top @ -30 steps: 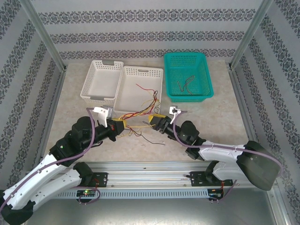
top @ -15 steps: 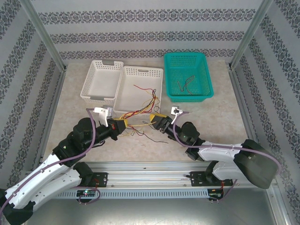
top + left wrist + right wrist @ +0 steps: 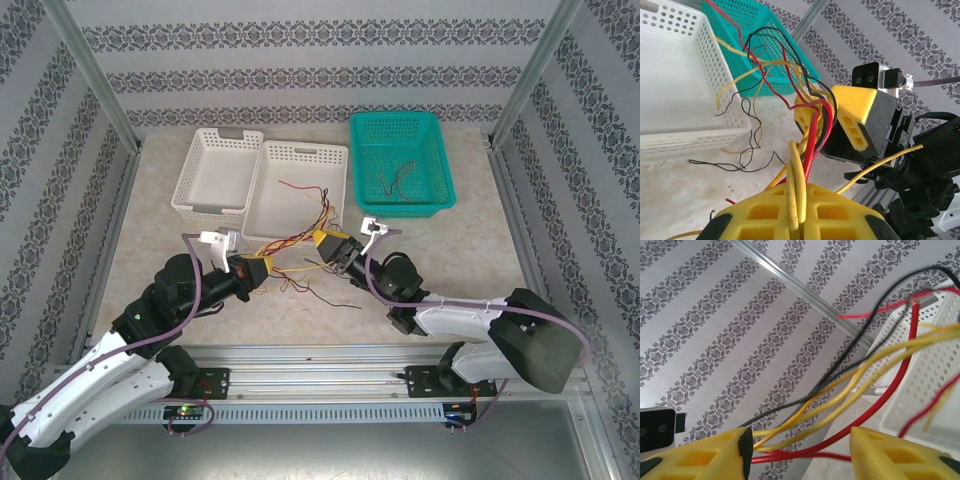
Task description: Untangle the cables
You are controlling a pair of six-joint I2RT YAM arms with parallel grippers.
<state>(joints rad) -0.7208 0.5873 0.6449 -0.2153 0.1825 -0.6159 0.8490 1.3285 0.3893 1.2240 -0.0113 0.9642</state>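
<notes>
The cables [image 3: 290, 245] are a bunch of yellow, red and black wires strung between my two grippers, with ends trailing over the white basket [image 3: 262, 205]. My left gripper [image 3: 262, 268] is shut on the cables [image 3: 810, 135]; yellow and red strands run out between its jaws [image 3: 799, 192]. My right gripper [image 3: 322, 240] sits to the right of it, close to the basket's near corner. Its jaws stand apart [image 3: 797, 452], and the cables [image 3: 865, 375] run across the gap, some looped round one finger [image 3: 807, 110]. A loose black wire [image 3: 330, 298] lies on the table below.
A second white basket [image 3: 190, 170] stands left of the first. The teal basket [image 3: 400, 117] at the back right holds one dark wire [image 3: 392, 182]. Metal posts and patterned walls close in both sides. A rail runs along the near edge.
My right gripper has moved up and left toward the white basket. My left gripper has hardly moved. The bunch between them has bunched up and the trailing ends have shifted.
</notes>
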